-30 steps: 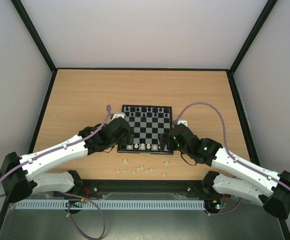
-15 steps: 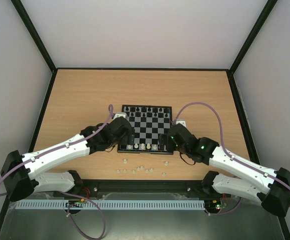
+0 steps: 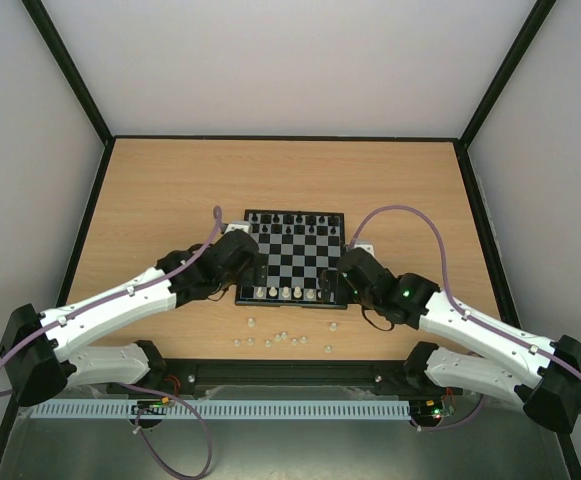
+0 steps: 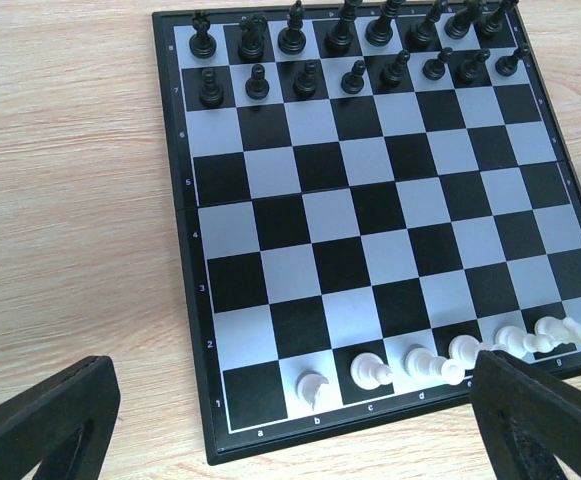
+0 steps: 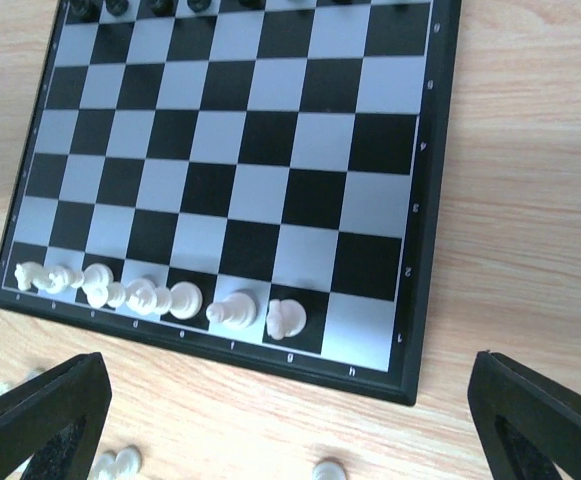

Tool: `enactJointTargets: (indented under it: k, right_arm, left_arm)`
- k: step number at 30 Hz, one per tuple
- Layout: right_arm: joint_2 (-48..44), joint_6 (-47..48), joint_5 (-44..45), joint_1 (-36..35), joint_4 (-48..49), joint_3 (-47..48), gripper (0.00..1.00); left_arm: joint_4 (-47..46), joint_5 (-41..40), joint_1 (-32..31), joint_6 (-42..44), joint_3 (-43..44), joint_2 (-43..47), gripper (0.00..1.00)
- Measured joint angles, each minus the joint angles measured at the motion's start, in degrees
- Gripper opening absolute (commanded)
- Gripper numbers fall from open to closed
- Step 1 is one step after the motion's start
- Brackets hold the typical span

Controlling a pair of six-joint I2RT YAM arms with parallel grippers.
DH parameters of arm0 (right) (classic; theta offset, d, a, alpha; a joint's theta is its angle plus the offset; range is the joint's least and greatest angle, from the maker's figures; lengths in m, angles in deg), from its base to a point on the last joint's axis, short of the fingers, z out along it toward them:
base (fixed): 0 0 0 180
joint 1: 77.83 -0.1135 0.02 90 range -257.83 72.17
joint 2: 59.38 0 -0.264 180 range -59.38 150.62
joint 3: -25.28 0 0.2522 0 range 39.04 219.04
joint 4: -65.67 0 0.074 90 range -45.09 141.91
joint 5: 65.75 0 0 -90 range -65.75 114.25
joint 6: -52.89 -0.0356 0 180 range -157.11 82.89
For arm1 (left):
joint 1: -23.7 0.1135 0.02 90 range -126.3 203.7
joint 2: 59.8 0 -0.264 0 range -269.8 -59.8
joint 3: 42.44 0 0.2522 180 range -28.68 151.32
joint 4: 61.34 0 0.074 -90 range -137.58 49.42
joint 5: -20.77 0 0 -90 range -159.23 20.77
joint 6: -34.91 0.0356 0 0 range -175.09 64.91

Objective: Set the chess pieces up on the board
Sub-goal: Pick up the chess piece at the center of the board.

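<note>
The board (image 3: 292, 252) lies mid-table. Several white chess pieces (image 4: 371, 371) stand on its near row, from file b to file g; they also show in the right wrist view (image 5: 233, 310). The near corner squares are bare. Several more white pieces (image 3: 283, 336) lie loose on the table in front of the board; several show in the right wrist view (image 5: 120, 461). My left gripper (image 3: 253, 272) hovers open and empty over the board's near left corner (image 4: 290, 440). My right gripper (image 3: 337, 277) hovers open and empty over the near right corner (image 5: 290, 440).
Black pieces (image 3: 292, 220) fill the board's two far rows, also seen in the left wrist view (image 4: 350, 40). Bare wooden table (image 3: 170, 190) surrounds the board, with black-framed walls around it. Purple cables loop above both arms.
Both grippers have crept slightly towards the board's near corners. No piece has moved.
</note>
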Motion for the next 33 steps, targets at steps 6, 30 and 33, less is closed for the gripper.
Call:
enactJointTargets:
  k: [6,30,33]
  right_arm:
    - [-0.04,-1.64,-3.85,0.0,-2.6,0.13,0.99]
    - [13.51,-8.72,-9.22,-7.61,-6.05,-3.72,0.5]
    - [16.35,-8.74,-8.85,-8.52,-6.32,-3.04,0.45]
  left_arm:
    - [-0.79,0.92,0.0,0.66,-0.35,0.04,0.99]
    - [-3.43,3.82,0.0,1.16,-4.9,3.63,0.99]
    - [-3.45,3.85,0.0,1.31,-4.9,3.63,0.99]
